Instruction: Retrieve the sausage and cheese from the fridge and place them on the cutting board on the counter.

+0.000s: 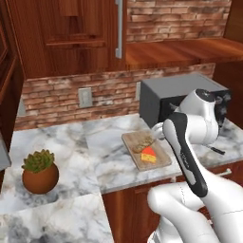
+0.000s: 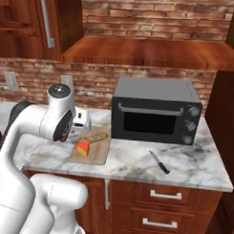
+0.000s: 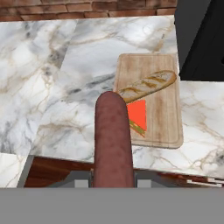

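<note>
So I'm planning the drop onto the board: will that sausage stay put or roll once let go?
The sausage is a smooth round cylinder, so it will probably roll if released tilted. It looks stiff, jutting straight from the gripper. The bread loaf and cheese on the cutting board might stop it.

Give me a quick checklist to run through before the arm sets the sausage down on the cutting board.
1. Sausage held in the gripper: ok, it rises from between the tips, jaws shut on it.
2. Cheese already on the cutting board: ok.
3. Free board space: ok, bare wood right of the cheese in the hand view; the bread loaf lies across the far end.
4. Sausage over the board: not ok, the hand view puts it above the counter edge, short of the board.
5. Knife clear of the board: ok, it lies near the microwave.
</note>
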Motion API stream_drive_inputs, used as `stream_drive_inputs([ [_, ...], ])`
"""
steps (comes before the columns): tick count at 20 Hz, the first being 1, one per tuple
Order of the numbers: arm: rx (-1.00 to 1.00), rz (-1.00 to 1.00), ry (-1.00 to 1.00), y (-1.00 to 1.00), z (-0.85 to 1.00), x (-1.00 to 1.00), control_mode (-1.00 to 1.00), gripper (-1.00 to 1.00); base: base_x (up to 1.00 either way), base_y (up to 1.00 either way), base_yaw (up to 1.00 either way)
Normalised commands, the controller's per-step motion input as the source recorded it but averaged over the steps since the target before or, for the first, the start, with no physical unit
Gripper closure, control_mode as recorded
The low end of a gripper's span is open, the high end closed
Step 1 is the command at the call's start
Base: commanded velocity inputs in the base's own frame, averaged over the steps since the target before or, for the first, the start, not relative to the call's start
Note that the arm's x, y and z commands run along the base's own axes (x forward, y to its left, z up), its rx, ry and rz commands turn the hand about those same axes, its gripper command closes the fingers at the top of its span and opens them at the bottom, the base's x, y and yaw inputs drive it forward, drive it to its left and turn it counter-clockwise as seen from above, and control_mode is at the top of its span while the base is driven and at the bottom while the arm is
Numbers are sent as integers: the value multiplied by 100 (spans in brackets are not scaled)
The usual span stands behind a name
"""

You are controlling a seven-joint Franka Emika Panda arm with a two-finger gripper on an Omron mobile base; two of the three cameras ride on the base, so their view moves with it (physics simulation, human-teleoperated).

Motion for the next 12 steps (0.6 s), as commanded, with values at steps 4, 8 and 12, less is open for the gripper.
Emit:
stream_drive_inputs([
  [4, 0, 0, 0, 0, 0, 0, 100, 100, 52, 28, -1],
  [8, 0, 0, 0, 0, 0, 0, 100, 100, 0, 0, 0],
  [12, 0, 0, 0, 0, 0, 0, 100, 100, 0, 0, 0],
])
